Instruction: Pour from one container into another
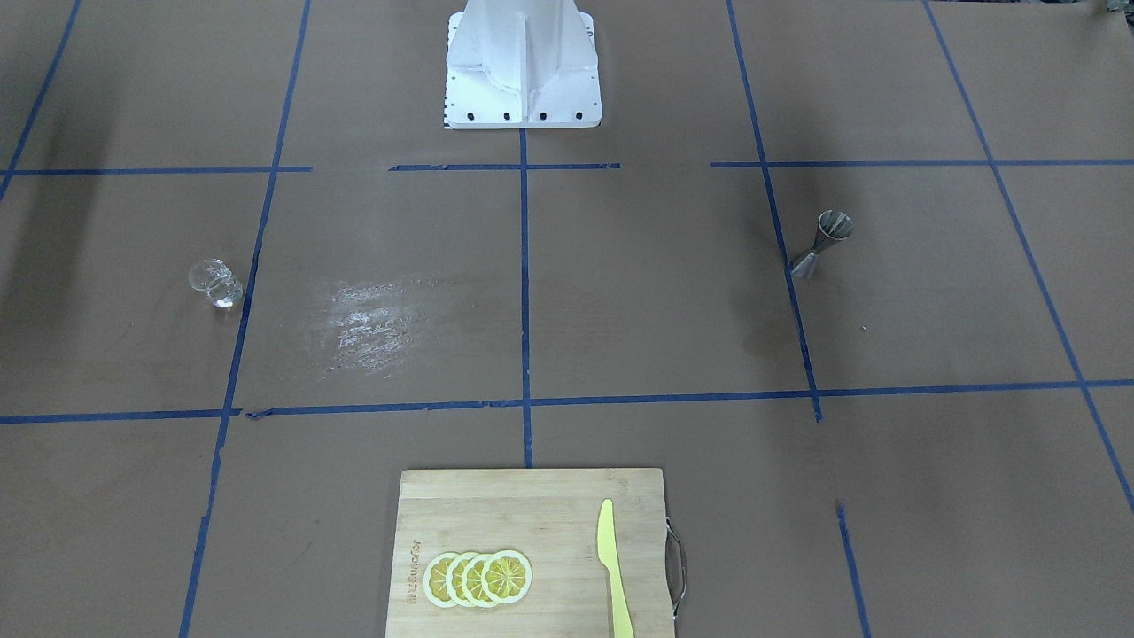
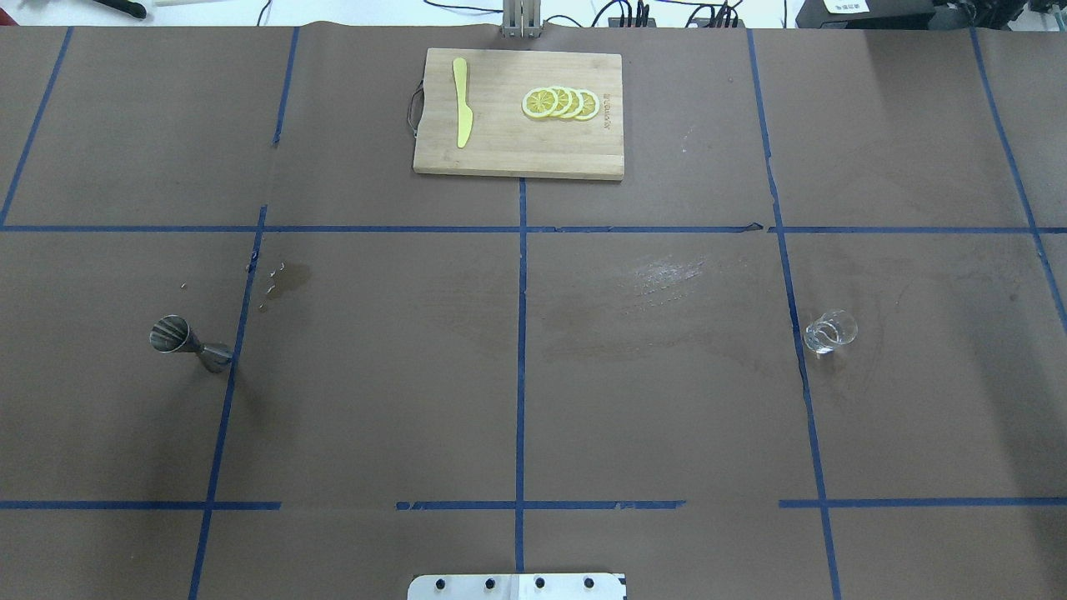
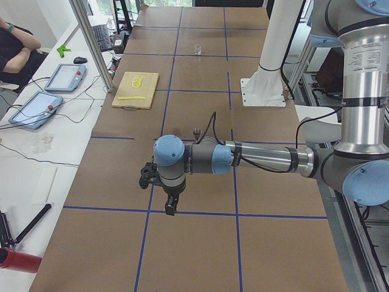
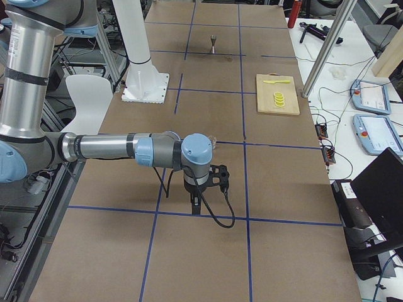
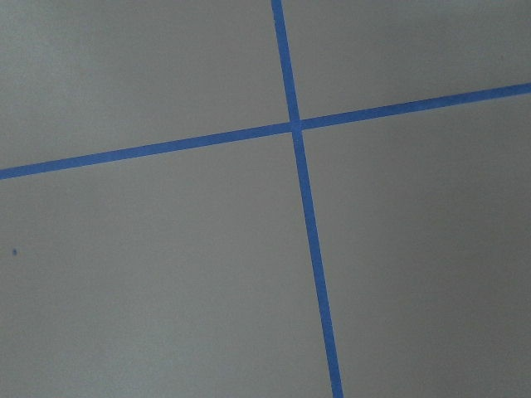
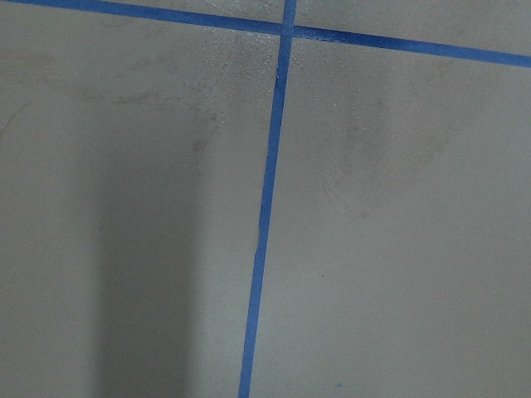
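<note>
- left arm point(image 3: 267, 161): silver tubes, pale-blue joint caps point(image 3: 168, 150), thin black cable point(image 3: 212, 125);
- right arm point(image 4: 101, 148): wore the same colours;
- left gripper point(image 3: 171, 210) and right gripper point(image 4: 196, 204): were black;
- pedestal point(image 1: 523, 53): was white, with dark bolts point(image 1: 507, 116) along its foot.

1. Even, bright indoor light falls on the brown table point(image 2: 375, 400); the overhead and front-facing views are sharp.
2. Soft, blurred shadows lie on the paper: a dark band point(image 1: 53, 204) by the front-facing view's left edge, fainter ones elsewhere.
3. A whitish smear point(image 1: 372, 323) glares near the middle.
4. The glass cup point(image 1: 215, 283) carries bright highlights; the jigger point(image 1: 824, 244) gleams.
5. Both wrist views are greyer, softer and grainy; a broad shadow point(image 6: 141, 290) darkens the right wrist view's left half.
6. The strip point(image 2: 333, 10) beyond the table in the overhead view is blown out white.
</note>
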Robot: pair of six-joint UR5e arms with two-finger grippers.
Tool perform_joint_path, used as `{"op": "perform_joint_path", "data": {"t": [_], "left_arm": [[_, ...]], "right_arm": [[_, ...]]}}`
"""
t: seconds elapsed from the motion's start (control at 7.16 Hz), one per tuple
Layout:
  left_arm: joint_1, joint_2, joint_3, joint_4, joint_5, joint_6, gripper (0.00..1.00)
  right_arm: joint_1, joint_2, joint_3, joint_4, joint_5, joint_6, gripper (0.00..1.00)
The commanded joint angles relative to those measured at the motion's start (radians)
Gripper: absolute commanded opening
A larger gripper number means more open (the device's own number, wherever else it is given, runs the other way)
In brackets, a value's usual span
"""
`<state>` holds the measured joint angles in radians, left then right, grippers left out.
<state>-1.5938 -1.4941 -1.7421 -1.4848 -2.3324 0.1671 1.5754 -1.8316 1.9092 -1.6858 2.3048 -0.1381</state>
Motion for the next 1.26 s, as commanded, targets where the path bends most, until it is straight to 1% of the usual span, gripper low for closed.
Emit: {"op": "perform_joint_path", "data": {"t": [0.0, 0.28, 0.42, 0.56, 0.7, 0.84, 0.98, 1.12], "left_arm": [[0.0, 0.0, 0.007, 0.0, 0.001, 0.002, 1.0], [0.0, 0.0, 0.001, -0.002, 0.002, 0.008, 1.0], [0.002, 0.005, 0.007, -0.07, 0.011, 0.011, 1.0], [0.0, 0.009, 0.042, -0.163, 0.015, 0.011, 1.0], [0.0, 0.015, 0.061, -0.24, 0.005, 0.012, 1.0], [0.002, 0.008, 0.074, -0.265, 0.001, 0.012, 1.0], [0.0, 0.008, 0.067, -0.265, 0.001, 0.012, 1.0], [0.0, 0.015, 0.07, -0.276, -0.033, 0.012, 1.0]], "right_arm": [[0.0, 0.0, 0.011, 0.0, 0.002, 0.0, 1.0], [-0.002, 0.002, 0.024, 0.0, 0.005, 0.003, 1.0], [-0.006, 0.006, 0.027, 0.0, 0.008, 0.012, 1.0], [-0.006, 0.024, 0.027, 0.002, 0.013, 0.015, 1.0], [-0.006, 0.088, 0.024, 0.002, 0.007, 0.017, 1.0], [-0.006, 0.118, 0.027, 0.002, 0.005, 0.017, 1.0], [-0.003, 0.186, -0.008, 0.002, 0.002, 0.04, 1.0], [-0.003, 0.19, -0.013, 0.012, 0.001, 0.04, 1.0]]}}
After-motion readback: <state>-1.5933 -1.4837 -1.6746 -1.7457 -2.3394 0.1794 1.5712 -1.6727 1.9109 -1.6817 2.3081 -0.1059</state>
